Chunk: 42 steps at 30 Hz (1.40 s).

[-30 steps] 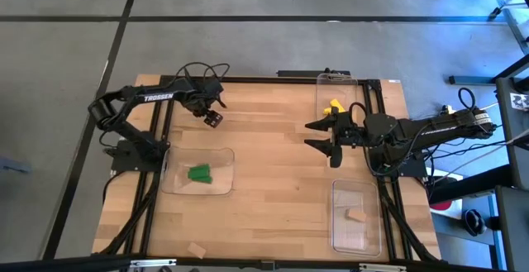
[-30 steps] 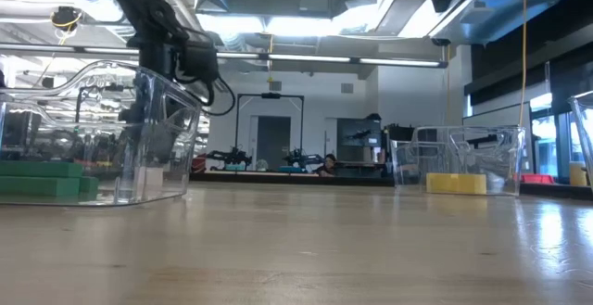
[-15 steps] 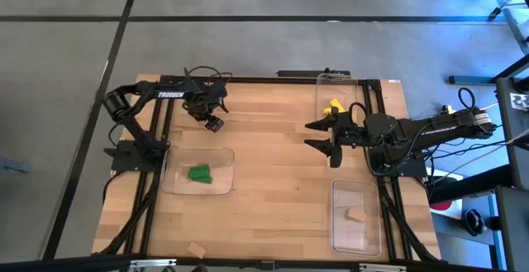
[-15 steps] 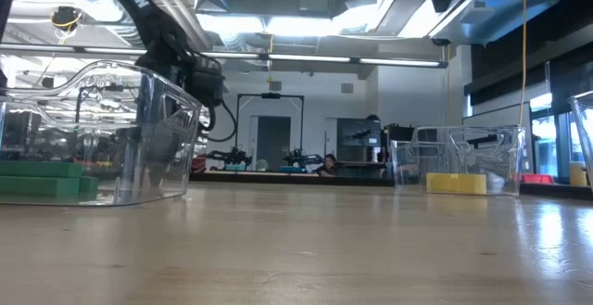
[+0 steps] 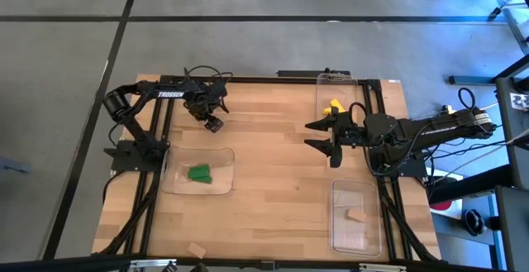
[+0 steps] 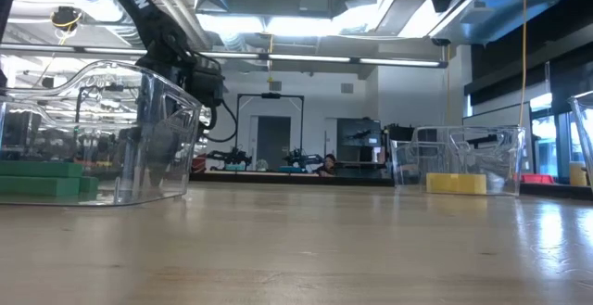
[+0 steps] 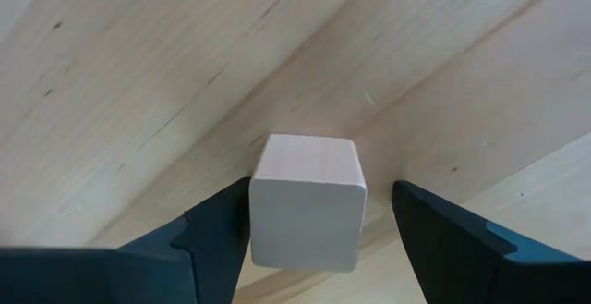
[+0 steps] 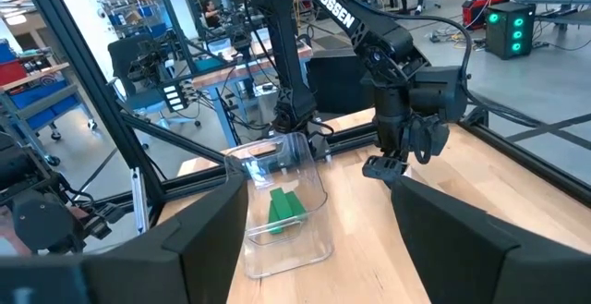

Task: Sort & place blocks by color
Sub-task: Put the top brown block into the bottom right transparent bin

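From above, the left tool (image 5: 214, 123) hangs over the worktop (image 5: 273, 189) near its far left part, and the right tool (image 5: 322, 136) waits spread wide beside the yellow blocks (image 5: 333, 106). Green blocks (image 5: 199, 173) lie in the left tray (image 5: 225, 185), a tan block (image 5: 356, 215) in the near right tray (image 5: 340, 239). The left wrist view shows the left tool's fingers (image 7: 217, 225) wide apart around a plain tan block (image 7: 307, 200), one finger touching it, the other clear
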Available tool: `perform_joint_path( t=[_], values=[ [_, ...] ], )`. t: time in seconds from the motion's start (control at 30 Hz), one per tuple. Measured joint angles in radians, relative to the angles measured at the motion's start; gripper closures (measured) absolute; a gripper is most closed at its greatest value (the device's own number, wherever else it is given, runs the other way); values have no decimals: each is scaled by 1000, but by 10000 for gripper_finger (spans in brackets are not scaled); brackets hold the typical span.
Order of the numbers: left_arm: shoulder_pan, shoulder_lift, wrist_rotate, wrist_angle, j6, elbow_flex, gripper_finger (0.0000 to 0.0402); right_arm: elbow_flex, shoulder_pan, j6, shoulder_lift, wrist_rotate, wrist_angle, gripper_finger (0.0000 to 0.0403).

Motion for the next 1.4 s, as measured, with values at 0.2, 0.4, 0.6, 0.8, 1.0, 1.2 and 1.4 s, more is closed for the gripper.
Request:
perform_joint_path(
  t=[0.2,0.4,0.6,0.8,1.0,1.2,1.4],
  values=[
    [0,1,0,2,0,0,158,0,0,0,0,0,0,131],
    [-1,1,1,4,0,-1,193,0,0,0,0,0,0,131],
    [-2,2,4,5,0,-1,262,0,0,0,0,0,0,131],
    [-5,-5,0,11,24,-1,280,0,0,0,0,0,0,131],
    [-25,-62,-28,86,43,-4,280,0,0,0,0,0,0,131],
    [-91,-216,15,134,-3,-5,280,0,0,1,0,0,0,131],
    [-264,-441,18,267,-117,-4,280,0,0,0,0,0,2,131]
  ],
)
